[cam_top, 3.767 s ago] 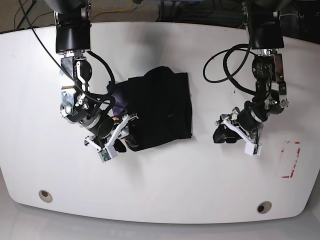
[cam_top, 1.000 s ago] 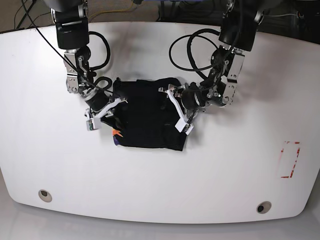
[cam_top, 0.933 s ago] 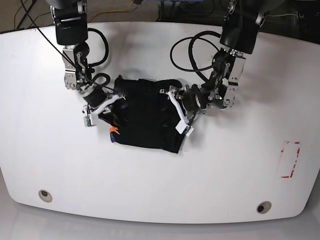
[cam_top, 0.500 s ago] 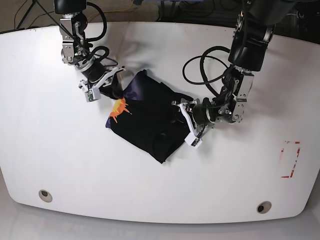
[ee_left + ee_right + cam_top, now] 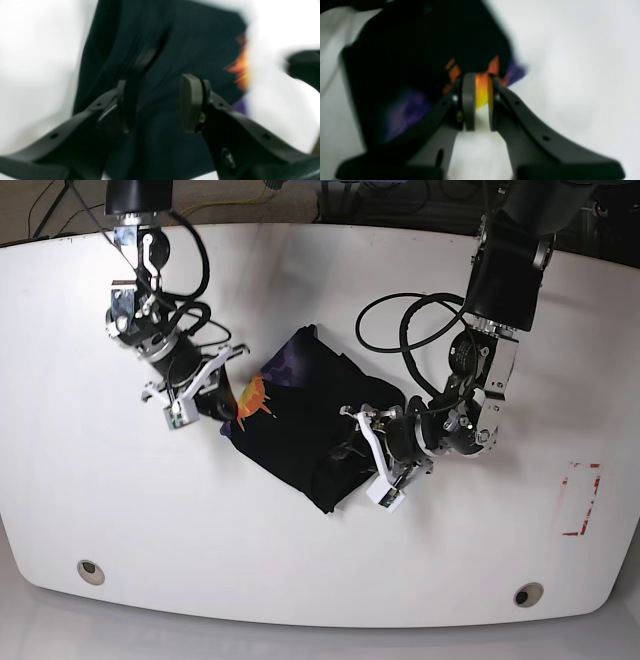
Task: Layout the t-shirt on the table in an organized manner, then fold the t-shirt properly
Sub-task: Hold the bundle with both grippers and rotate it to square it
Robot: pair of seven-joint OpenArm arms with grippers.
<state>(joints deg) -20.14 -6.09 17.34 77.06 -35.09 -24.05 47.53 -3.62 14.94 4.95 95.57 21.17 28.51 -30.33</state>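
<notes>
The black t-shirt [image 5: 300, 435] lies bunched and slanted in the middle of the white table [image 5: 320, 570], an orange flame print [image 5: 250, 395] showing at its left edge. My right gripper [image 5: 222, 395] is at that left edge. In the right wrist view it [image 5: 477, 100] is nearly shut over the orange-yellow printed cloth [image 5: 481, 92]. My left gripper [image 5: 372, 452] is at the shirt's lower right side. The left wrist view shows its jaws [image 5: 157, 105] standing apart over a dark fold of the t-shirt [image 5: 175, 50]; both wrist views are blurred.
Two round metal grommets [image 5: 91, 571] [image 5: 527, 594] sit near the table's front edge. A red dashed rectangle [image 5: 580, 500] marks the right side. Black cables loop from both arms over the back of the table.
The right gripper dragged the shirt's left edge up and back, then came down a little. The shirt swung from square to slanted, baring the orange print. The left gripper shifted left over the shirt, then down a little.
</notes>
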